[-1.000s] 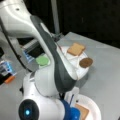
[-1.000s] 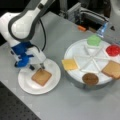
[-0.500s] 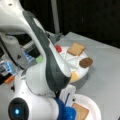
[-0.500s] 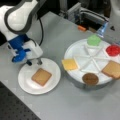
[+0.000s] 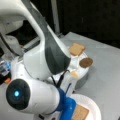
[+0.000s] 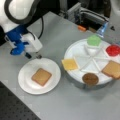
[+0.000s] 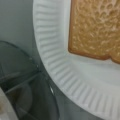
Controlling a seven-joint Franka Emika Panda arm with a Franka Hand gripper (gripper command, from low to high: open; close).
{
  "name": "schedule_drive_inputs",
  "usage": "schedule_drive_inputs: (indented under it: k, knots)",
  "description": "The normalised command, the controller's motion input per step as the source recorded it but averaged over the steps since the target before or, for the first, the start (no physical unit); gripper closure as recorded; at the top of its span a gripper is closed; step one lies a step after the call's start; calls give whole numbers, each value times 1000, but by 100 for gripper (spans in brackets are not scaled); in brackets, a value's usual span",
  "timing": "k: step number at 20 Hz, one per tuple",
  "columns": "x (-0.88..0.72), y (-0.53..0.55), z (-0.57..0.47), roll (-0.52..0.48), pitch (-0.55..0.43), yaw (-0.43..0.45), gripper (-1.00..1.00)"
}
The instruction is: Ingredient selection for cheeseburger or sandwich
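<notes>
One brown toast square (image 6: 41, 76) lies flat on the white paper plate (image 6: 26, 85); the sandwich is just this one slice. In one front view the other ingredients sit in a white sectioned tray (image 6: 82, 51): green leaf (image 6: 94, 40), red disc (image 6: 113, 50), second toast (image 6: 112, 69), dark patty (image 6: 90, 78), cheese square (image 6: 69, 64). My gripper (image 6: 33, 56) hangs above the plate, open and holding nothing. The wrist view shows the toast (image 7: 97, 27) and the plate's ribbed rim (image 7: 57, 67). The arm hides much of a front view, where toast (image 5: 76, 48) and patty (image 5: 86, 62) show.
A grey table (image 6: 62, 30) carries both plate and tray. Dark equipment and an orange piece (image 6: 82, 28) stand along its far edge. A black perforated mat (image 6: 15, 110) borders the table at a front view's bottom left.
The arm has risen, and the gripper sits slightly farther from the toast. The toast stays on the plate.
</notes>
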Motion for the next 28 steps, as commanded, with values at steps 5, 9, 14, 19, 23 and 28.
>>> schedule_drive_inputs:
  k: [5,9,14,19,23,28]
  knots:
    - [-694,642,319,-604,-43,-225,-100]
    - [-884,727,42,-606,-148,-241,-100]
    - [-858,682,-189,-533,-209,-230,-100]
    - [-782,605,-251,-349,-192,-123,-100]
    - [-741,524,-45,-238,-106,109,-100]
    - [-423,419,-21,-197,-115,141,-100]
